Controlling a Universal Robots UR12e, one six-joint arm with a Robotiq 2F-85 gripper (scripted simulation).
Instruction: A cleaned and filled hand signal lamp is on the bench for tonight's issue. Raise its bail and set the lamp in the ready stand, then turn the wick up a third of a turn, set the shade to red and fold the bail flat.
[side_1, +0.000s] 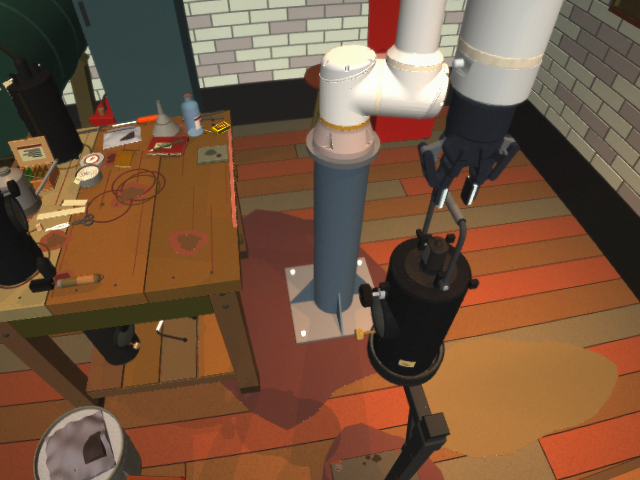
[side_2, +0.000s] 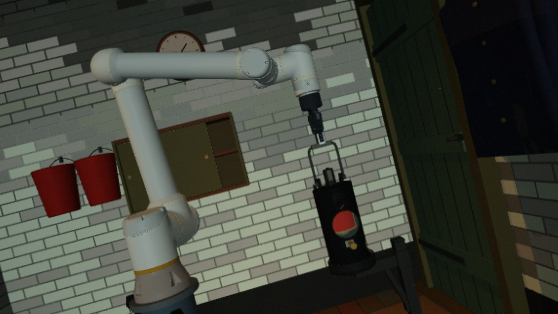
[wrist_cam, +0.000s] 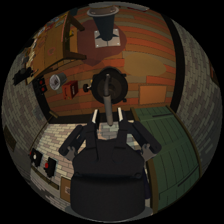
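Note:
The black hand signal lamp (side_1: 421, 305) (side_2: 343, 220) stands upright in the ring of the ready stand (side_1: 418, 423) (side_2: 395, 265), right of my arm's pedestal. Its wire bail (side_1: 448, 232) (side_2: 325, 157) (wrist_cam: 108, 100) is raised over the cap. The top of the bail's grip passes between the fingers of my open gripper (side_1: 455, 194) (side_2: 320, 137) (wrist_cam: 107, 116), which hangs straight above the lamp and holds nothing. The lamp's window (side_2: 345, 222) shows red toward the second side camera. A small knob (side_1: 368, 295) juts from the lamp's left side, and a brass wick key (side_1: 360, 334) sits lower down.
The arm's blue pedestal (side_1: 338, 227) stands close left of the lamp. The wooden bench (side_1: 139, 217) with tools and a bottle lies farther left. A bin (side_1: 82, 444) sits on the floor in front of the bench. A green door (side_2: 425, 150) is behind the stand.

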